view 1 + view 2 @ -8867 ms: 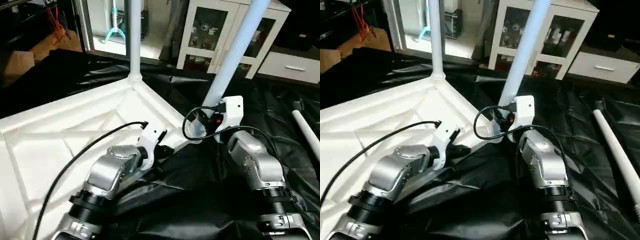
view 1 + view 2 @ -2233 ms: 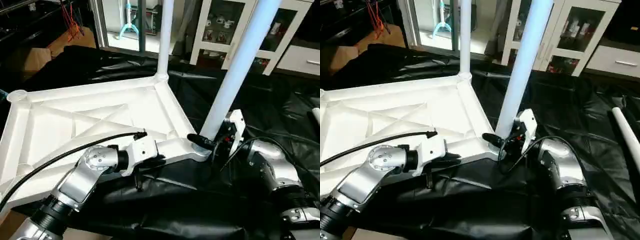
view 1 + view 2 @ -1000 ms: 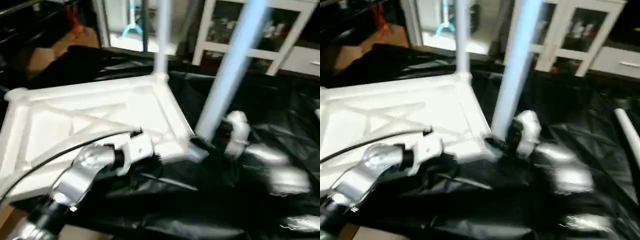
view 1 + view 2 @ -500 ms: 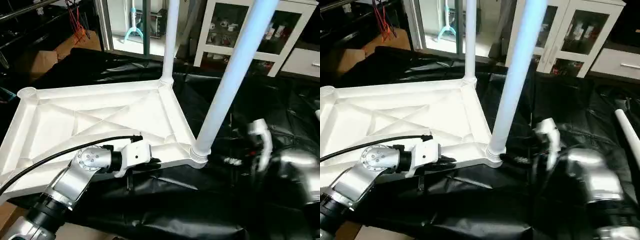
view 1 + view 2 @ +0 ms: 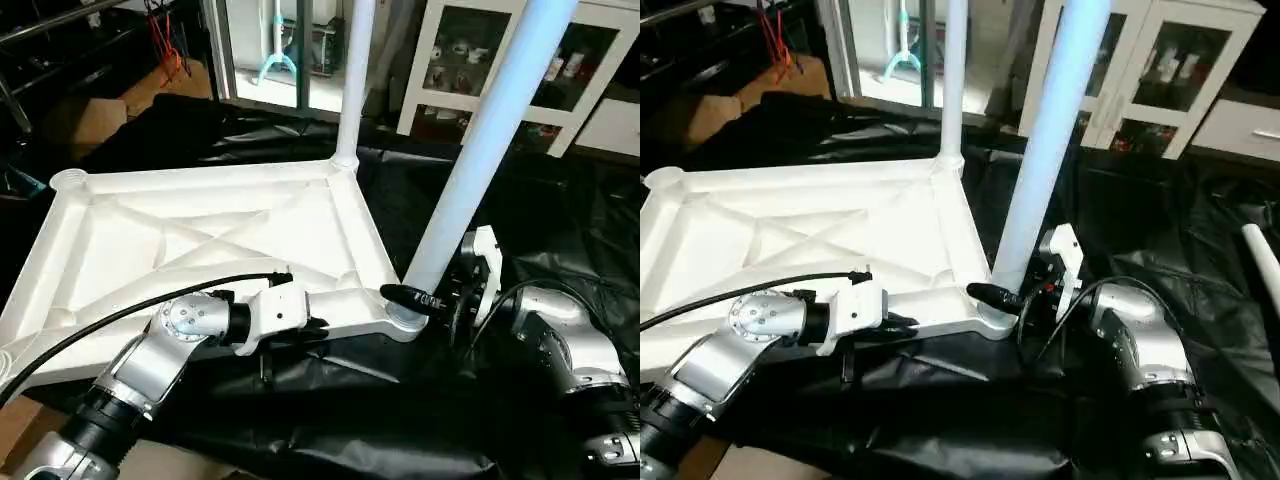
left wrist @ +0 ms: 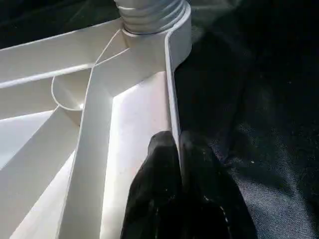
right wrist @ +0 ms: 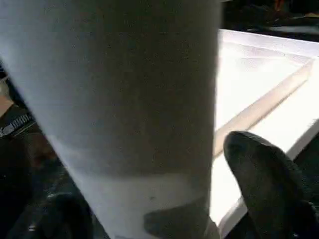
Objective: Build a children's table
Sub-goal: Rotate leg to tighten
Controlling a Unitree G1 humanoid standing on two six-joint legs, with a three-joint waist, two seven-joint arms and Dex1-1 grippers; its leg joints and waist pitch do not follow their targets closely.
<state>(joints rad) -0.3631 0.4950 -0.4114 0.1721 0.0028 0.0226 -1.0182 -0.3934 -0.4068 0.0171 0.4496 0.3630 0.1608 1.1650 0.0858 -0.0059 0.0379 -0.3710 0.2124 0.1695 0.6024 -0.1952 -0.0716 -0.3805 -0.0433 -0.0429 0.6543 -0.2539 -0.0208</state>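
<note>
The white tabletop (image 5: pixel 200 230) lies upside down on black sheeting, its X-ribs facing up. Two white legs stand in its sockets: one at the far corner (image 5: pixel 352 80) and one at the near right corner (image 5: pixel 490 130). My left gripper (image 5: pixel 318 325) is shut on the tabletop's near rim, a black finger on each side of the wall (image 6: pixel 174 149), a short way from the near leg's socket. My right gripper (image 5: pixel 415 292) straddles the base of the near leg, open, with one finger (image 7: pixel 264 184) just clear of the tube.
A loose white leg (image 5: pixel 1260 250) lies on the sheeting at the far right. An empty corner socket (image 5: pixel 68 180) is at the tabletop's far left. A white glass-door cabinet (image 5: pixel 480 60) stands behind, and a cardboard box (image 5: pixel 70 115) at the back left.
Half a second ago my right gripper was drawn back to the right, off the near leg; now it is around the leg's base again. The left gripper has kept hold of the rim.
</note>
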